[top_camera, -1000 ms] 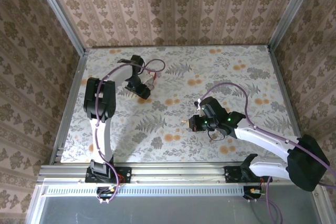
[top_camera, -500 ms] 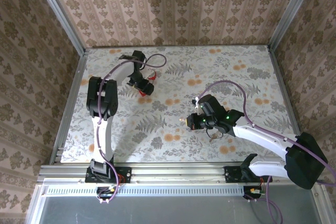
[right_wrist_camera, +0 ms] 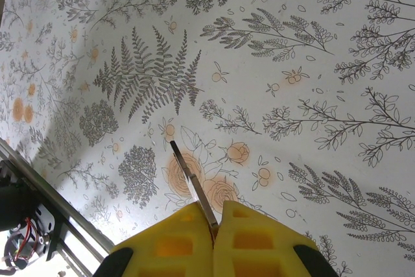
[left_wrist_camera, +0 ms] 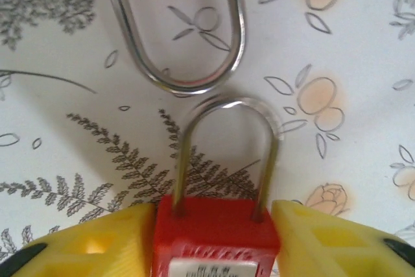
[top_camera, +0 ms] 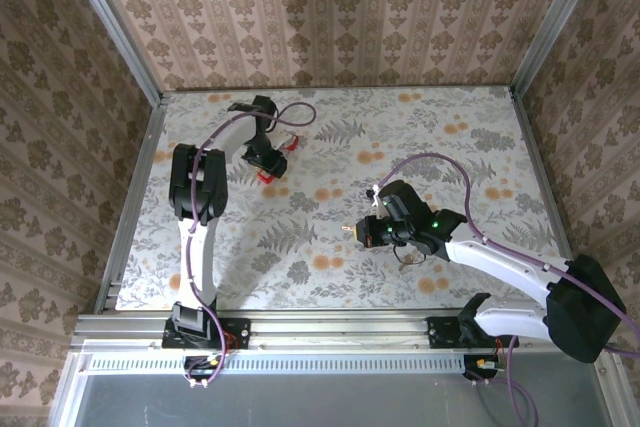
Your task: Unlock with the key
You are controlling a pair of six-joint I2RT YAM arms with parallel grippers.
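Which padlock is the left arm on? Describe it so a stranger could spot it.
At the far left of the floral table, find the left gripper. The red padlock sits between its yellow fingers; the neighbouring shackle just beyond lies ungripped.

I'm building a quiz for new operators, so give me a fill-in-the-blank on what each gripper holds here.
1. The right gripper is shut on the thin ___.
2. The left gripper holds a padlock whose body is ___.
3. The fingers on either side of that padlock are ___.

Missing words: key; red; yellow.
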